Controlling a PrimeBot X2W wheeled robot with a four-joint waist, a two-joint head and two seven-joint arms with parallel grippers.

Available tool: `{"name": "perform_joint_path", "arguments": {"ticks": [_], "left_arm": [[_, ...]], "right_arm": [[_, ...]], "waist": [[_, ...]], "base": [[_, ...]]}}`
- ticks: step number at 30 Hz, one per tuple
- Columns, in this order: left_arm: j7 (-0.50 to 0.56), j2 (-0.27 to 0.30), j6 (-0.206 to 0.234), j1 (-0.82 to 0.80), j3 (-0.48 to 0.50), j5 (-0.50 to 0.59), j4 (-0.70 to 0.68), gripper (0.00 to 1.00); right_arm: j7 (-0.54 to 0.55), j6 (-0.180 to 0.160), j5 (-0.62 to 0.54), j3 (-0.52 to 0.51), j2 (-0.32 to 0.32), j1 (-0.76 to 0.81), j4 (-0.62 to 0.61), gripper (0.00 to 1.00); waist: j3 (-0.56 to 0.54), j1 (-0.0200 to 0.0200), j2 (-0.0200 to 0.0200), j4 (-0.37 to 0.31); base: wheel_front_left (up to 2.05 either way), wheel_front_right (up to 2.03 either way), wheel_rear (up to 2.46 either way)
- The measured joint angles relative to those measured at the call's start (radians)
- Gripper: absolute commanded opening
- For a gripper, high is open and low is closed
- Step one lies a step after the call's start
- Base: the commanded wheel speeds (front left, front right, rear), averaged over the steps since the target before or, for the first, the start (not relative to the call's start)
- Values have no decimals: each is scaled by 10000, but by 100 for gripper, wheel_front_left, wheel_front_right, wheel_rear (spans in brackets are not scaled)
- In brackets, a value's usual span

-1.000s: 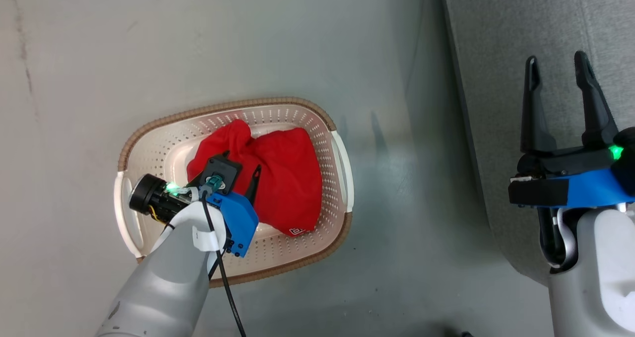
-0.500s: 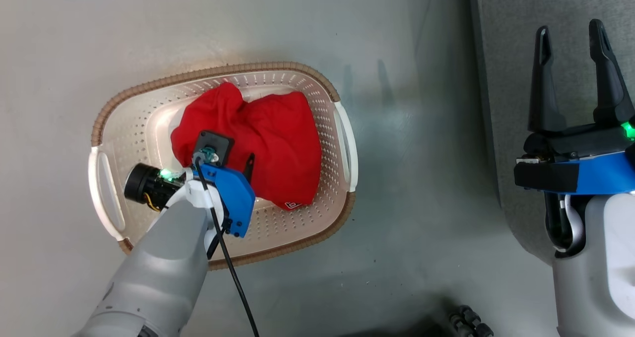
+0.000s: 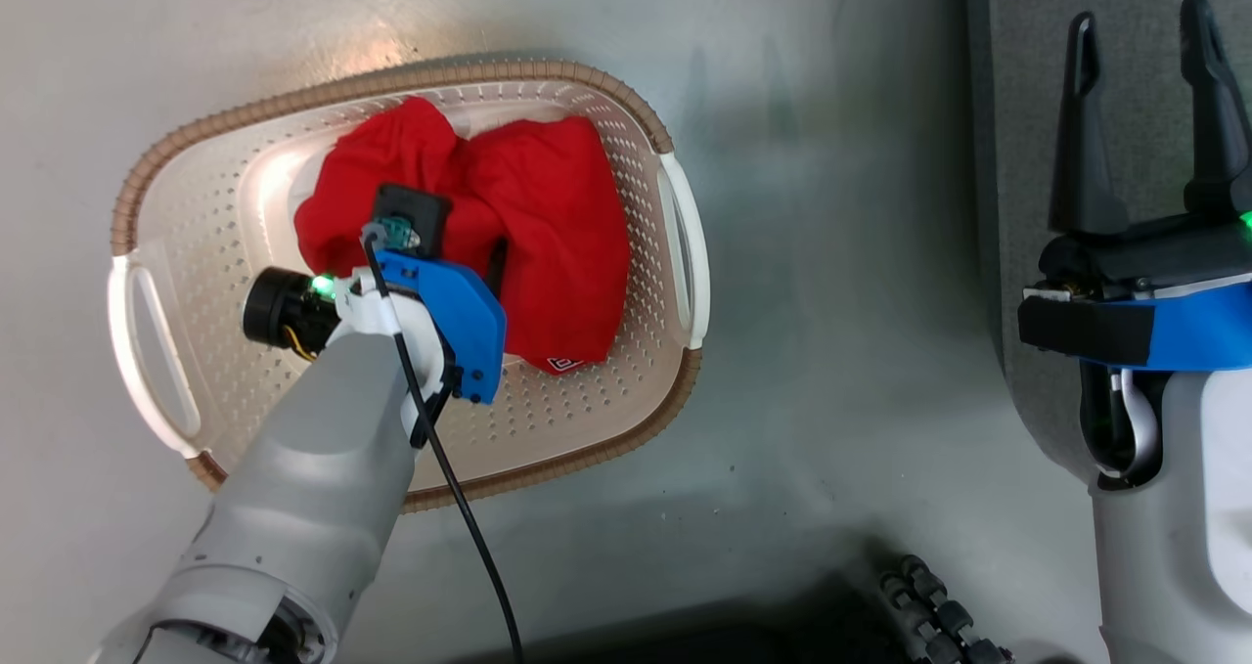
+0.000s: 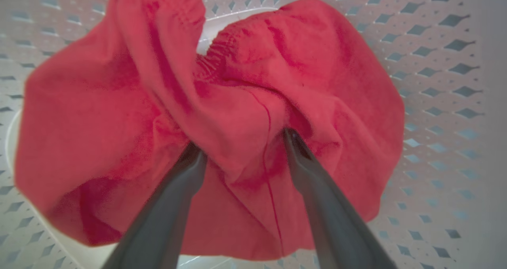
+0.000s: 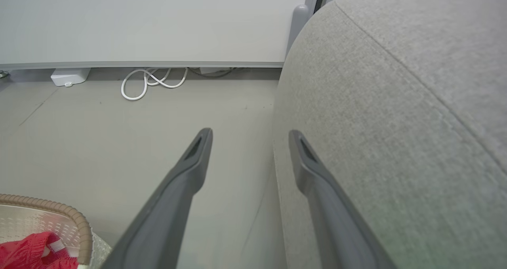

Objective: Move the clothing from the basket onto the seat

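The cream basket (image 3: 626, 107) with its brown rim stands on the floor, holding bunched red clothing (image 3: 558, 214). My left gripper (image 3: 458, 248) points down into the basket. In the left wrist view the left gripper (image 4: 241, 142) is open, its fingertips (image 4: 293, 140) pressed into the clothing (image 4: 99, 122) with a raised fold between them, and the perforated basket wall (image 4: 435, 63) lies behind. My right gripper (image 3: 1140, 19) stands open and empty over the edge of the grey seat (image 3: 1017, 107). In the right wrist view the right gripper (image 5: 249, 136) is level with the seat's (image 5: 396, 102) rounded side.
Grey floor (image 3: 831, 302) lies between basket and seat. A black cable (image 3: 460, 527) runs along my left arm. A dark ribbed part (image 3: 929, 605) shows at the bottom. By the wall lie a coiled white cable (image 5: 146, 82) and a white box (image 5: 69, 77).
The head camera has dipped, so the basket looks larger and higher. My left gripper has sunk lower into the red clothing, jaws still open. The right gripper has stayed open.
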Motion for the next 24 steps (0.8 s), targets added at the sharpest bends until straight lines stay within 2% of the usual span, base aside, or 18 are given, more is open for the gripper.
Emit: {"name": "perform_joint_path", "arguments": {"ticks": [12, 13, 15, 24], "left_arm": [[-58, 217, 0, -629, -552, -249, 205, 100], [4, 217, 0, -643, -633, -249, 217, 46], [13, 213, 0, -644, -721, -286, 242, 0], [15, 161, 0, -673, -1218, -673, 171, 0]], "right_arm": [[-44, 0, -29, 36, 38, -88, -261, 100], [-46, 0, -29, 38, 44, -104, -267, 100], [-46, 0, -29, 38, 48, -113, -270, 100], [-42, -2, -54, 36, 69, -166, -138, 100]], "waist": [[668, 0, 0, -187], [691, 0, 0, -192], [719, 0, 0, -194], [594, -1, 0, -121]], "base": [[0, 0, 0], [0, 0, 0], [0, 0, 0], [0, 0, 0]]}}
